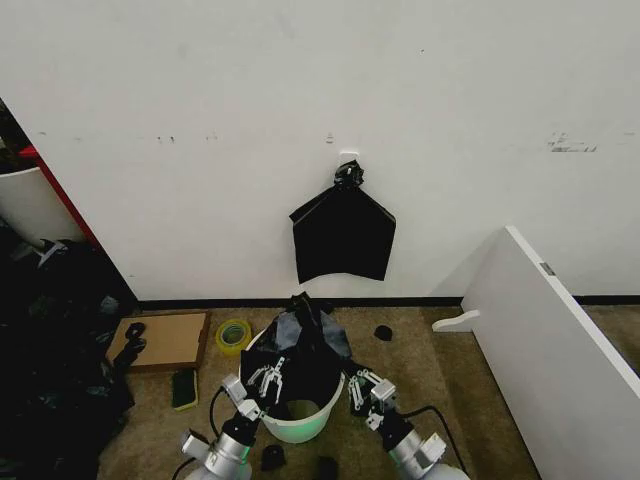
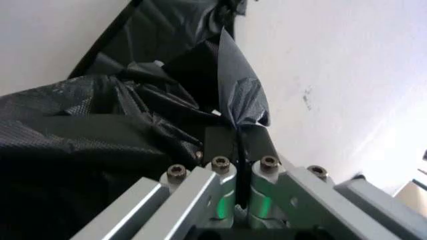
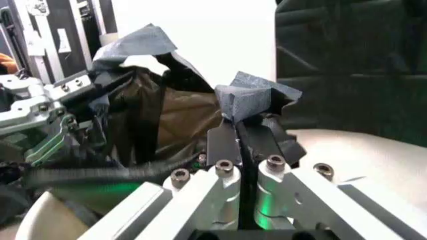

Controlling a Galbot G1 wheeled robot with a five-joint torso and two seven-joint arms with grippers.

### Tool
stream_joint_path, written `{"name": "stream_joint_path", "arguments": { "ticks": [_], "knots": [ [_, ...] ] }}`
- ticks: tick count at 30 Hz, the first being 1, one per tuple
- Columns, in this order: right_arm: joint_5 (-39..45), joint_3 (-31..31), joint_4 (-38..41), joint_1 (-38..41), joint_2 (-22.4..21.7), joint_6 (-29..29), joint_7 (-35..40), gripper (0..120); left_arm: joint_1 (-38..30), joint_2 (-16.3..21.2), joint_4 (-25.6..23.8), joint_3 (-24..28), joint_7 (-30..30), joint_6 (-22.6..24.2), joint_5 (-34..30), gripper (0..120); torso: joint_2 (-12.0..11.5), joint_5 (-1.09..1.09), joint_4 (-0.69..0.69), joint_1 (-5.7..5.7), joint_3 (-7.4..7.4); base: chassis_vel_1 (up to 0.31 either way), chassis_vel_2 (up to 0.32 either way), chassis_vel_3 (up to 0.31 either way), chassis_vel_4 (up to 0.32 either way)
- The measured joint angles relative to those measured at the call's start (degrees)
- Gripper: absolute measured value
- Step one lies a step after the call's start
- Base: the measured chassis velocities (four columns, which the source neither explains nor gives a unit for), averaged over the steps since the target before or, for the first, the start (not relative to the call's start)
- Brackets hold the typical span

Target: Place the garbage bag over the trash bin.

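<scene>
Counted: one round white plastic trash bin; one thin crinkly black plastic garbage bag, pinched by two grippers: left gripper, right gripper. One yellow tape roll beyond left gripper. One flat brown cardboard sheet.

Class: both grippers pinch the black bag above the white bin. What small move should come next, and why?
Probably spread the two grippers apart and lower the rim. The left gripper and right gripper are each shut on the garbage bag, which bunches over the trash bin, with the bin's near rim uncovered.
</scene>
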Motion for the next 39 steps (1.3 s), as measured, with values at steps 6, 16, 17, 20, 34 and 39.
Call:
{"name": "stream_joint_path", "arguments": {
  "ticks": [6, 16, 17, 20, 34, 39],
  "knots": [
    [-1.1, -1.1, -0.5, -0.3, 0.1, 0.7, 0.0, 0, 2.1, 0.2, 0.0, -0.2, -2.3, -2.3, -1.6, 0, 0.0, 0.00, 0.00, 0.00, 0.00, 0.000, 0.000, 0.000, 0.000],
    [0.9, -2.1, 0.0, -0.2, 0.1, 1.9, -0.1, 0, 2.0, 1.2, -0.6, 0.0, -15.9, -9.5, -0.1, 0, 0.0, -0.01, -0.01, 0.00, 0.00, 0.000, 0.000, 0.000, 0.000],
    [0.9, -2.4, 0.3, -0.3, 0.0, 1.9, 0.2, 0, 2.2, 1.3, -0.7, 0.0, -16.5, -10.0, 0.9, 0, 0.0, 0.00, 0.00, 0.00, 0.00, 0.000, 0.000, 0.000, 0.000],
    [0.7, -3.5, 1.7, -1.0, -0.5, 0.8, 2.9, 0, 3.2, 1.9, -1.3, 0.2, -18.4, -11.6, 4.4, 0, 0.0, -0.01, 0.00, 0.00, 0.00, 0.000, 0.000, 0.000, 0.000],
    [-4.2, -10.1, 15.1, -6.6, -7.6, -20.0, 27.7, 0, 12.8, 4.8, -9.4, 0.5, -47.2, -17.7, 37.3, 0, 0.0, -0.05, 0.01, -0.01, -0.01, 0.000, 0.000, 0.000, 0.000],
    [-3.3, -10.7, 17.5, -7.6, -10.5, -24.4, 33.0, 0, 14.5, 4.9, -10.6, 0.6, -52.0, -17.1, 42.5, 0, 0.0, -0.01, 0.00, 0.00, 0.00, 0.000, 0.000, 0.000, 0.000]
  ]
}}
